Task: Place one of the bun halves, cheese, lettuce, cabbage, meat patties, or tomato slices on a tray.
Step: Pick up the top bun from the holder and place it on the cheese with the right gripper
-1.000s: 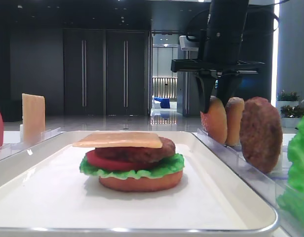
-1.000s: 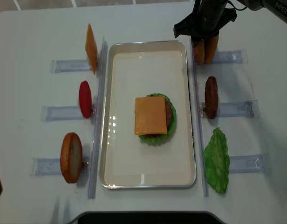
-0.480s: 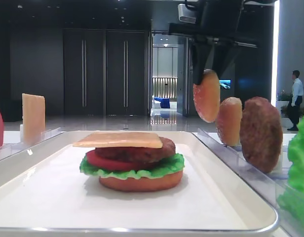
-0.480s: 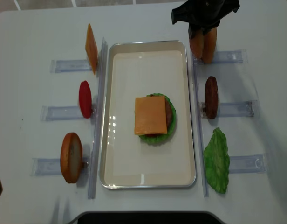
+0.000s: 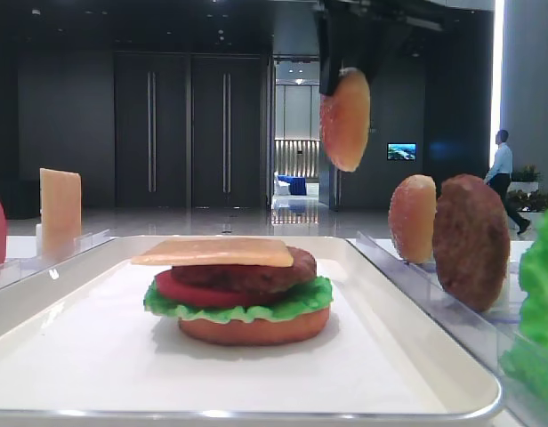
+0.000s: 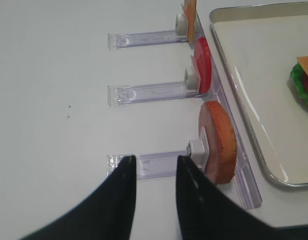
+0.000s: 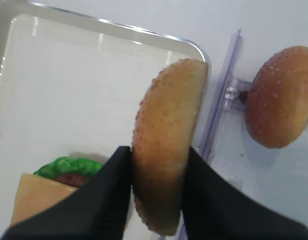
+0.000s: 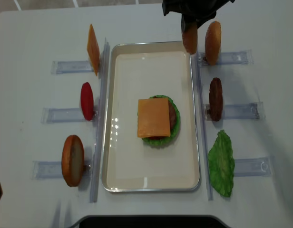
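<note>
My right gripper (image 7: 158, 156) is shut on a domed, speckled bun top (image 7: 166, 145), held on edge in the air. The bun top (image 8: 190, 38) hangs over the far right corner of the white tray (image 8: 151, 71), high above it (image 5: 345, 120). In the middle of the tray stands a stack (image 8: 156, 118) of bottom bun, lettuce, tomato, patty and cheese (image 5: 213, 252). My left gripper (image 6: 154, 162) is open and empty, well above the table, off to the left of the clear racks.
Right of the tray, clear racks hold a second domed bun top (image 8: 213, 35), a meat patty (image 8: 215, 99) and a lettuce leaf (image 8: 221, 164). The left racks hold a cheese slice (image 8: 92, 49), a tomato slice (image 8: 87, 100) and the bottom bun (image 8: 73, 160).
My right gripper has lifted the bun top out of its rack, next to the other bun top, and carried it up and left over the tray's rim. The left gripper has not moved.
</note>
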### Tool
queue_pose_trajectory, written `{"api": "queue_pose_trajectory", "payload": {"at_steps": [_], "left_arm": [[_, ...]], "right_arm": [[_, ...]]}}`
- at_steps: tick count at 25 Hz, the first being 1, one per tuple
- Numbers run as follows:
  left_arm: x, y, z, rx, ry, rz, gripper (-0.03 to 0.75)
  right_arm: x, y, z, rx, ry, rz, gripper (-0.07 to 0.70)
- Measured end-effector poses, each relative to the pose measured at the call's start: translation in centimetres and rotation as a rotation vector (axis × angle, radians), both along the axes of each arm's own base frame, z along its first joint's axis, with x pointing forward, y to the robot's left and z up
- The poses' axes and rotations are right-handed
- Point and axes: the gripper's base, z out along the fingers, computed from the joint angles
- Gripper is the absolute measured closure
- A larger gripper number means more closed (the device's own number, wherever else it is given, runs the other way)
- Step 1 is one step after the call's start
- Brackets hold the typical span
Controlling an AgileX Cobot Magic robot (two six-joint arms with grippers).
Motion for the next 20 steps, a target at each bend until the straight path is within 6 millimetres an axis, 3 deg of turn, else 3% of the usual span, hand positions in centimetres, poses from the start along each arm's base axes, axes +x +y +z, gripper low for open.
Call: {"api": "queue_pose_trajectory", "payload": {"at_steps": [5, 10, 16, 20], "left_arm": [[0.0, 0.0, 0.0, -0.001, 0.0, 0.0, 0.503], [0.0, 0.0, 0.0, -0.001, 0.0, 0.0, 0.504], [0.0, 0.0, 0.0, -0.001, 0.0, 0.0, 0.504], [0.0, 0.0, 0.0, -0.001, 0.0, 0.0, 0.504]], "right_arm": [[-0.9, -0.8, 2.1, 0.008, -0.037, -0.022, 0.416], [-1.8, -0.3, 2.5, 0.006, -0.043, -0.027, 0.416], [-7.0, 1.7, 0.5, -0.058, 0.05, -0.002, 0.416], [-10.3, 1.7, 0.6, -0.057, 0.082, -0.012, 0.416]]}}
